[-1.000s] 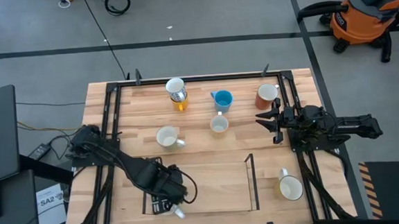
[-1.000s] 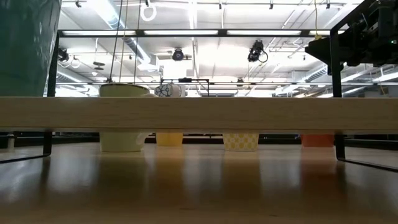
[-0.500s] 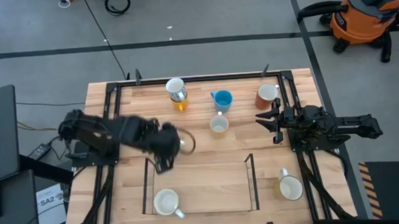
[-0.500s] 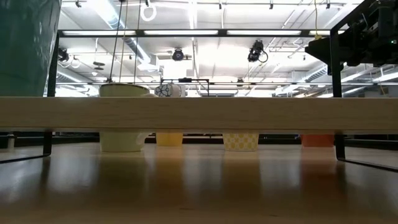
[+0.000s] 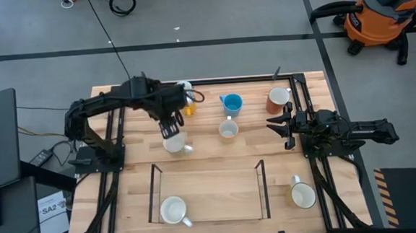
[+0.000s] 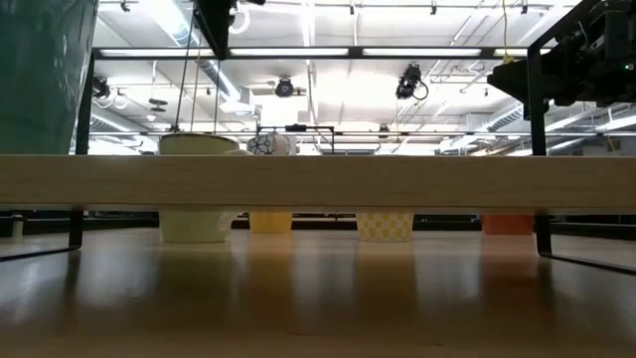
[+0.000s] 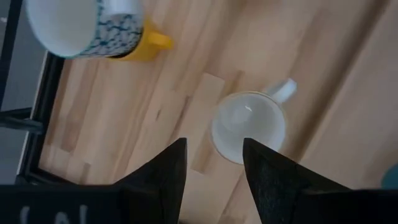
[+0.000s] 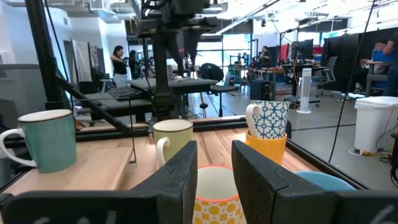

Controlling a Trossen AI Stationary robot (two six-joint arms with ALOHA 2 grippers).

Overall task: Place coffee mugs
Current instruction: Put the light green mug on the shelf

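Observation:
My left gripper (image 5: 171,126) hangs open, pointing down, over a white mug (image 5: 175,144) standing left of the table's middle. In the left wrist view this white mug (image 7: 249,124) shows just beyond the open left gripper (image 7: 214,146), untouched. A teal mug, white inside (image 5: 172,210), stands upright on the wooden shelf with black legs (image 5: 262,189) near the front edge. A patterned mug stacked on a yellow one (image 5: 185,100), a blue mug (image 5: 231,103), a red-brown mug (image 5: 277,98) and a cream mug (image 5: 228,130) stand farther back. My right gripper (image 5: 281,125) waits open at the right.
A yellow-lined mug (image 5: 302,194) stands at the near right, off the shelf. Black rails (image 5: 114,122) run along both sides of the table. The stacked pair (image 7: 93,25) is close beside my left gripper. The shelf is bare to the right of the teal mug.
My left gripper has swung from over the teal mug on the shelf at the near edge toward the far edge, rising and rolling as it went. It now hangs over the white mug left of the middle. The mug on the shelf has stayed standing.

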